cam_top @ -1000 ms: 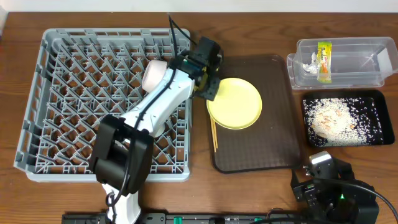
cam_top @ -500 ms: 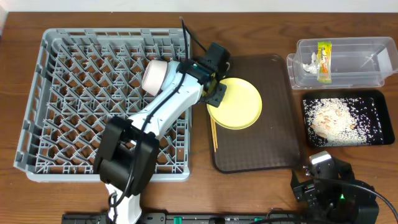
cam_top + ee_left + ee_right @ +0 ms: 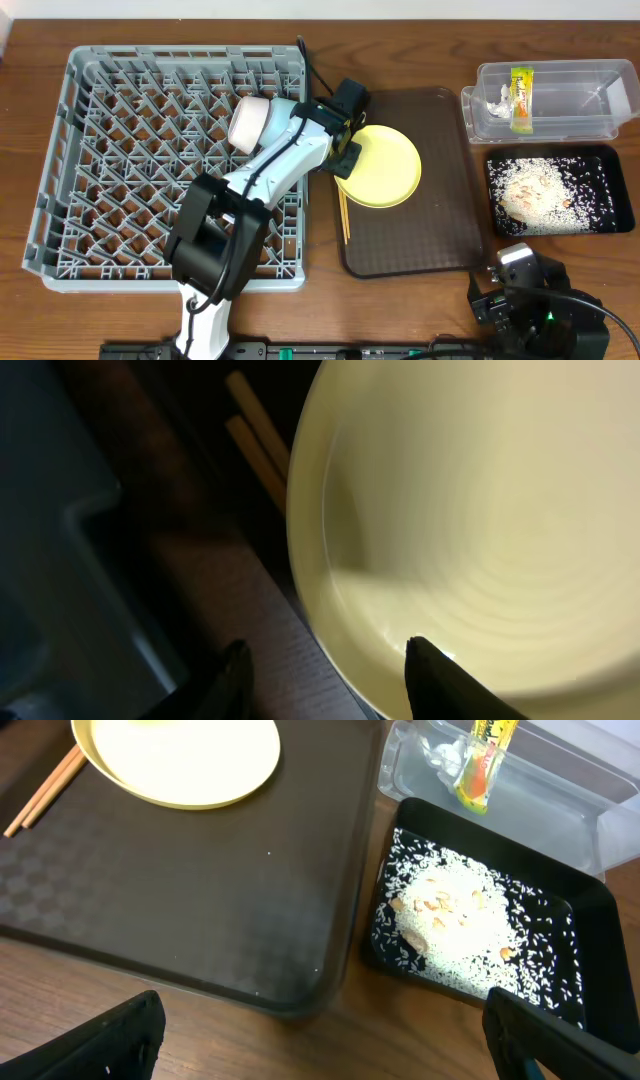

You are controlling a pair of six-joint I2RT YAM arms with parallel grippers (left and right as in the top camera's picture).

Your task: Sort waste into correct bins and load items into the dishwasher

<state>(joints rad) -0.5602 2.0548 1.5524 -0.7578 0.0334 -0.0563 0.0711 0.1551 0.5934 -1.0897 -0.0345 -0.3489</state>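
The round yellow plate [image 3: 380, 165] lies on the dark brown serving tray [image 3: 420, 235], with the wooden chopsticks [image 3: 344, 215] beside its lower left edge. My left gripper [image 3: 345, 152] is open at the plate's left rim. In the left wrist view, one finger of this gripper [image 3: 325, 652] is over the plate [image 3: 480, 510] and the other is outside it, with the chopsticks [image 3: 255, 435] beyond. A white cup [image 3: 248, 122] lies on its side in the grey dish rack [image 3: 120, 160]. My right gripper [image 3: 512, 268] [image 3: 320, 1030] is open and empty at the front right. The blue bowl is in the rack beside the white cup.
The clear tub [image 3: 590, 110] at the back right holds the yellow-green wrapper [image 3: 520, 95] and the white tissue [image 3: 497, 98]. The black tray [image 3: 600, 165] in front of it holds rice scraps [image 3: 535, 192], which also show in the right wrist view [image 3: 450, 920].
My left gripper has moved slightly down and toward the front, onto the plate's left rim. The right arm, plate and cup have not moved.
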